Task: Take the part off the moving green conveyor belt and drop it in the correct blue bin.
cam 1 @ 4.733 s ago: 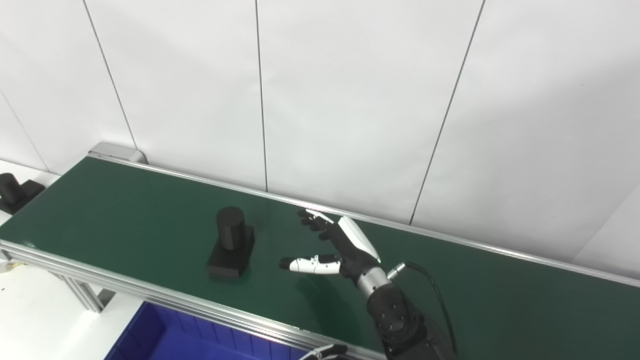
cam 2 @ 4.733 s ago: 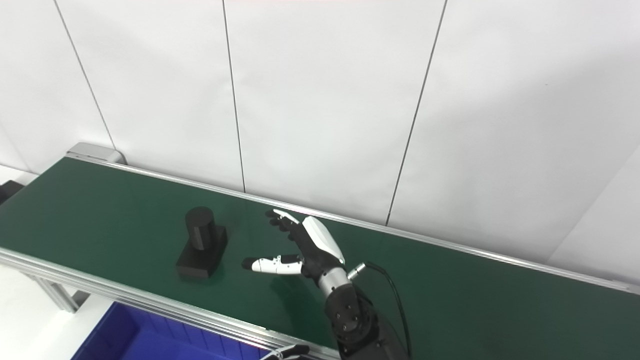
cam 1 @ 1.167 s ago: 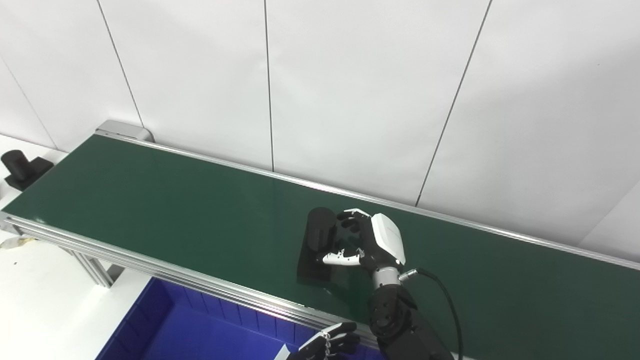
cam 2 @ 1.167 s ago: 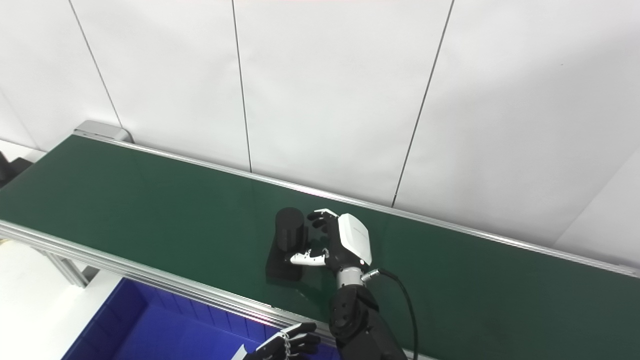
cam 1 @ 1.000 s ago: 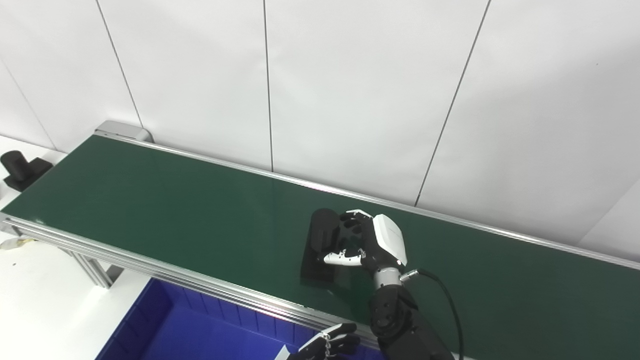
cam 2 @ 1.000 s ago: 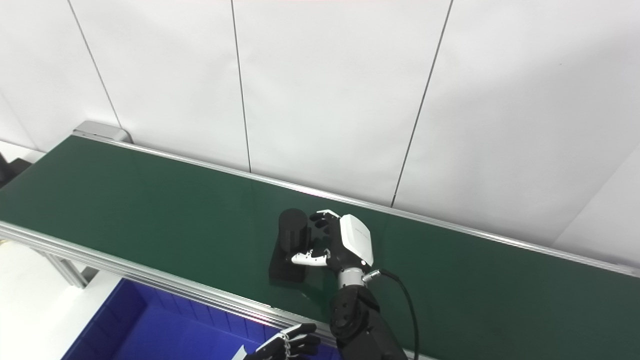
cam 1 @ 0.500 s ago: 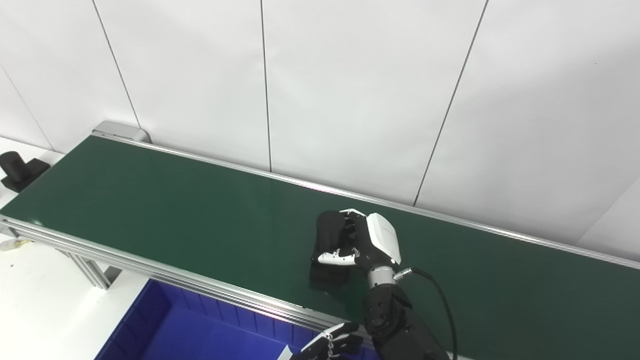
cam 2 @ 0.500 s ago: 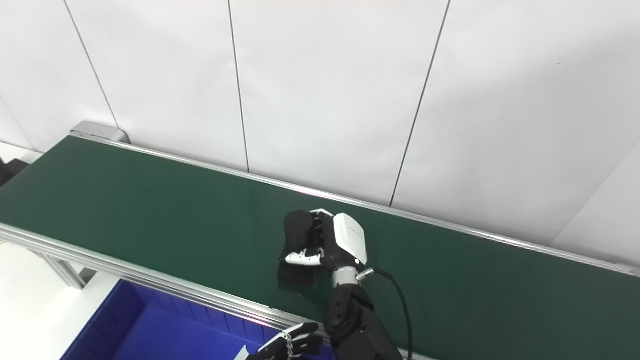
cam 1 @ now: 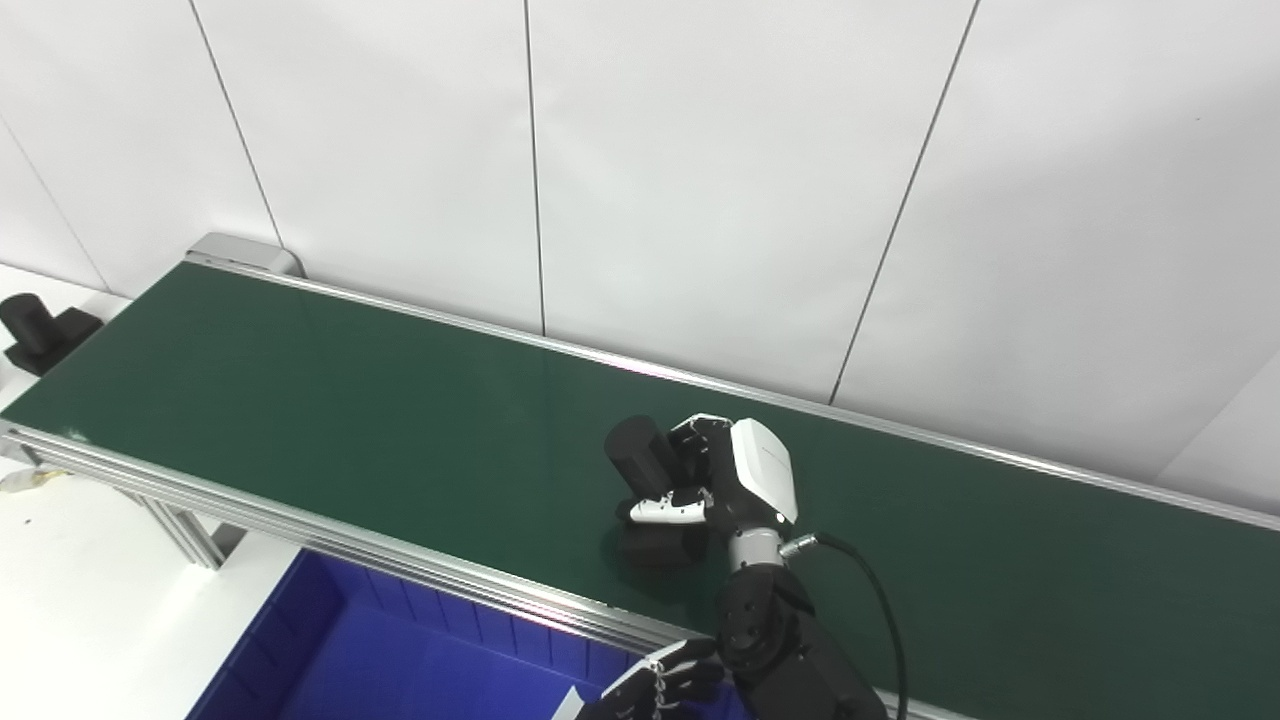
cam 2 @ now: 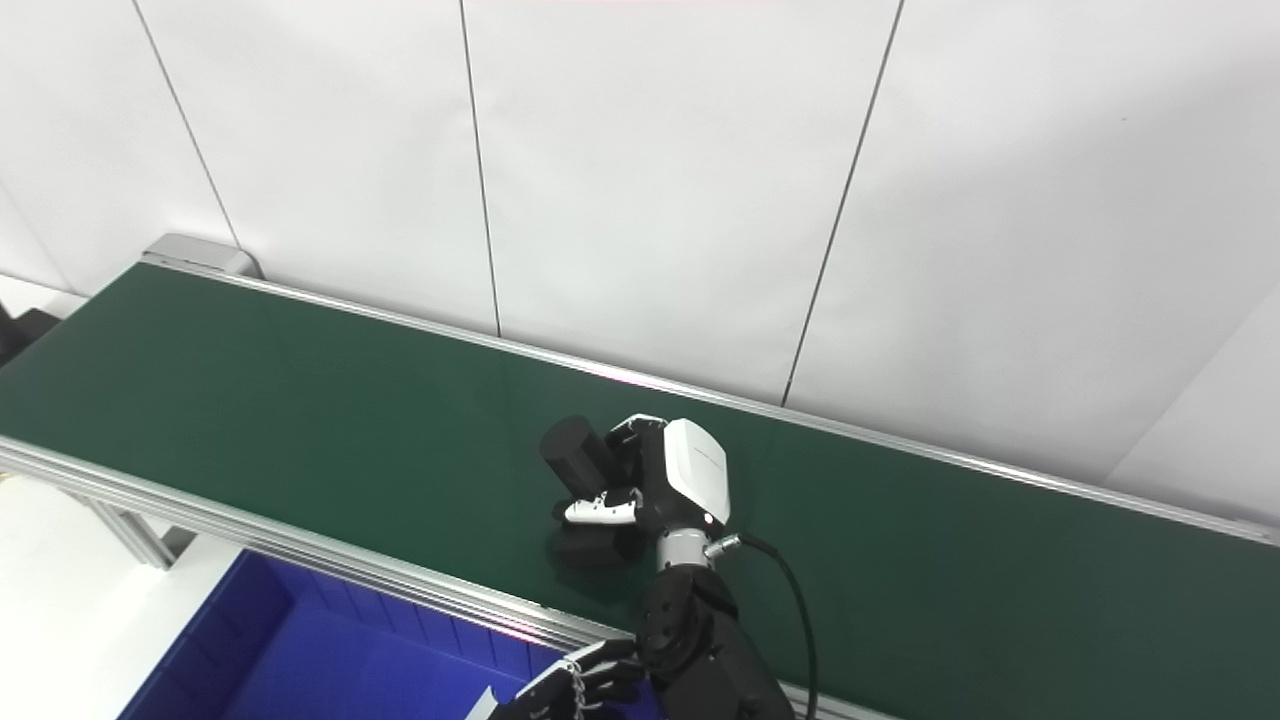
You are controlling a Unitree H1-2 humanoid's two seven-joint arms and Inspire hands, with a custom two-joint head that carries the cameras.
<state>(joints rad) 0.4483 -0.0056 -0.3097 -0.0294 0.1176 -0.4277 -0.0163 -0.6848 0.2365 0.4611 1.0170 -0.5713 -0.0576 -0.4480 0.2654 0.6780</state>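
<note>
Part black, cylinder on square base, tilted, over mid conveyor belt | right hand clenched around its cylinder | left hand at bottom edge over blue bin, mostly cut off, grip state can't tell | second black part off belt, far left

The black part has travelled right along the green belt from its left-centre spot. The right hand, open and waiting earlier, has closed around its round post. The part now tilts left, no longer sitting flat as 0.5 s ago.
</note>
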